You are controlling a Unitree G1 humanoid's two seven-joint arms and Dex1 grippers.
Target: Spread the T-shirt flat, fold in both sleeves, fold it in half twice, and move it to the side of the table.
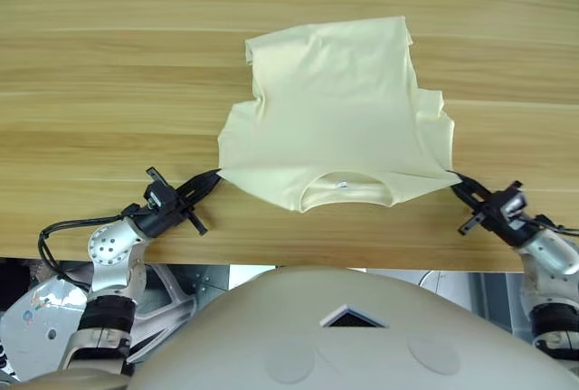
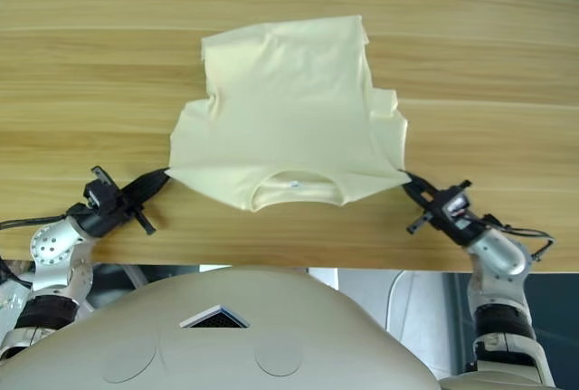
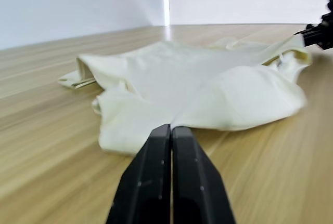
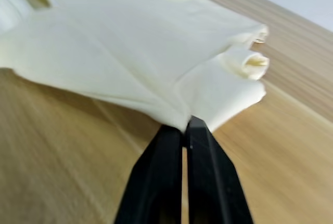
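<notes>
- T-shirt [image 1: 335, 109]: pale yellow, lying on the wooden table [image 1: 109, 64], right of centre and in the near half.
- Orientation: the neck opening [image 1: 346, 193] faces the near edge and the hem [image 1: 326, 32] points away to the far side.
- Outline: broadest across the near shoulder line and narrower toward the hem. The cloth is not fully flat, with soft wrinkles across the body.
- Right sleeve [image 1: 432, 109]: bunched and rolled against the right side of the body. Its open cuff shows in the right wrist view.
- Left side: the fabric lies fairly smooth near the left shoulder corner.
- A small white label [image 1: 342, 185] sits inside the neck opening.
- Left gripper [image 1: 215, 176]: low over the table at the shirt's near-left corner. Its two black fingers [image 3: 151, 172] are pressed together with no gap, and a pinch of the shoulder cloth is caught at the tips.
- Right gripper [image 1: 455, 182]: at the near-right corner, mirror position. Its fingers [image 4: 156, 182] are all but closed, with only a thin slit between them, clamping the shirt edge just beside the rolled sleeve.
- The near shoulder line runs between the two grippers, with the neck opening roughly midway.
- Both arms come in from the near table edge, angled inward toward the shirt.
</notes>
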